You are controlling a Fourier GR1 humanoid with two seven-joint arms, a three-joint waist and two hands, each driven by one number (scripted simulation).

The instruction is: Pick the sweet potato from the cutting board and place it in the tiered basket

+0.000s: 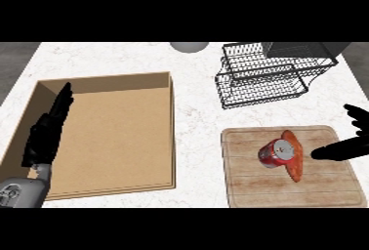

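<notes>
Reaching in from frame right: right hand (344, 149), fingers (326, 153) straight, holding nothing, beside sweet potato (293, 163) lying on cutting board (252, 188), lower right, touching red can (277, 152). Left hand (49, 129) open, lower left. Tiered basket (268, 73) upper right.

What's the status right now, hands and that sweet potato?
Left hand open, resting over the wooden tray. Right hand open beside the sweet potato, not holding. Red can lies against it on the cutting board. Tiered basket waiting.
</notes>
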